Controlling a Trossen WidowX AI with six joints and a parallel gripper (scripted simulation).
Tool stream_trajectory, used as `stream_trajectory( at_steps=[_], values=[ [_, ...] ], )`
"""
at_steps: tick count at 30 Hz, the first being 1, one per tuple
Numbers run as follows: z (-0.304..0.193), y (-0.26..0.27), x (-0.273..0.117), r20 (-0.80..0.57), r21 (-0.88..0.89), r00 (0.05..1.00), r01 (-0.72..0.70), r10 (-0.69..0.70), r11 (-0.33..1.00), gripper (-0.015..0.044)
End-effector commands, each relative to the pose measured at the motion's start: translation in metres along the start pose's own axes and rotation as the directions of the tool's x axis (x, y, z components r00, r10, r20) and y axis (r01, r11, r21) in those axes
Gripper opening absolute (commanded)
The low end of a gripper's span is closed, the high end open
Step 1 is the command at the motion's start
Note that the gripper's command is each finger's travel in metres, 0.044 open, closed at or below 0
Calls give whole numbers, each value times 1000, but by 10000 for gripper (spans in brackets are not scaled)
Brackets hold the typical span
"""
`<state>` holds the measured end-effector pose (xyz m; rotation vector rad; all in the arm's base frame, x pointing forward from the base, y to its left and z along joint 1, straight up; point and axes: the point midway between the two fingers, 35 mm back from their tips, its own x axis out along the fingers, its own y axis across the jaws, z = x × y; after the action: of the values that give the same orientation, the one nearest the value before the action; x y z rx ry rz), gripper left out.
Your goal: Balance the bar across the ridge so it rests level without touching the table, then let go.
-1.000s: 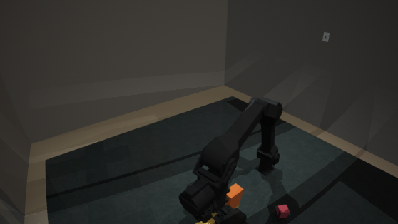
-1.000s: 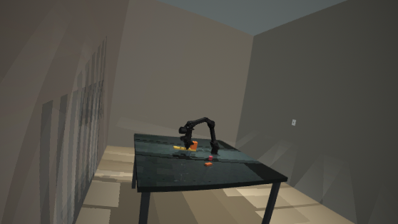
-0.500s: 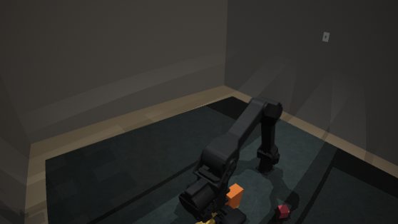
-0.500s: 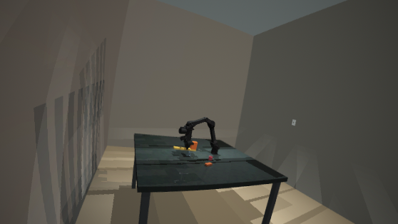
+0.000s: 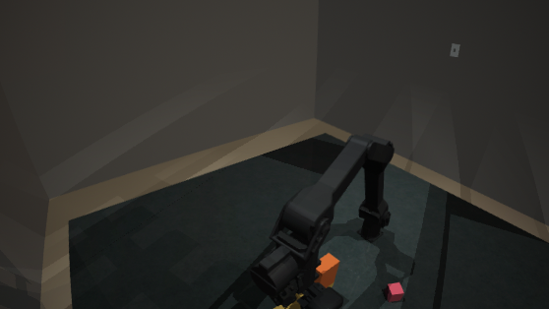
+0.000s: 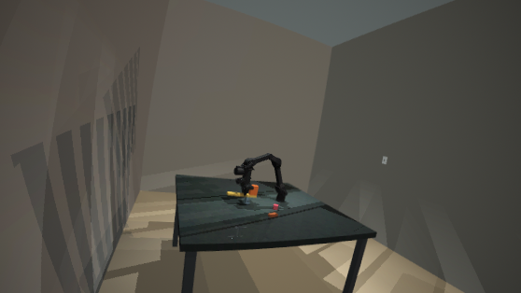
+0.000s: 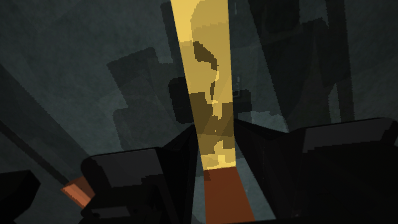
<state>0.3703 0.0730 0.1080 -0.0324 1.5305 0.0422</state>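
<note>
A yellow bar (image 5: 294, 304) (image 6: 232, 193) (image 7: 211, 30) is held between the fingers of my gripper (image 6: 246, 193) (image 7: 213, 126), which is shut on it. The bar looks about level in the exterior view, a little above its shadow. A tall orange block (image 5: 329, 270) (image 6: 254, 189) (image 7: 225, 195) sits at the bar's end nearer the arm's base. A small pale shape (image 6: 246, 201) shows under the gripper; whether it is the ridge, and whether the bar touches it, I cannot tell.
A small pink-red cube (image 5: 396, 292) (image 6: 275, 206) stands on the dark table (image 6: 280, 233), to the right of the gripper in the exterior view. A low orange piece (image 6: 273, 215) lies nearer the table's front edge. An orange piece (image 7: 79, 192) shows at the left in the wrist view.
</note>
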Motion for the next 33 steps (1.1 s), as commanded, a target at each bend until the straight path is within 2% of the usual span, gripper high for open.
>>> stream_trajectory(
  at_steps=[1,33],
  values=[
    [0,0,2,0,-3,1000,-1,1,1000,0],
    [1,0,5,0,-3,1000,-1,1,1000,0]
  ],
)
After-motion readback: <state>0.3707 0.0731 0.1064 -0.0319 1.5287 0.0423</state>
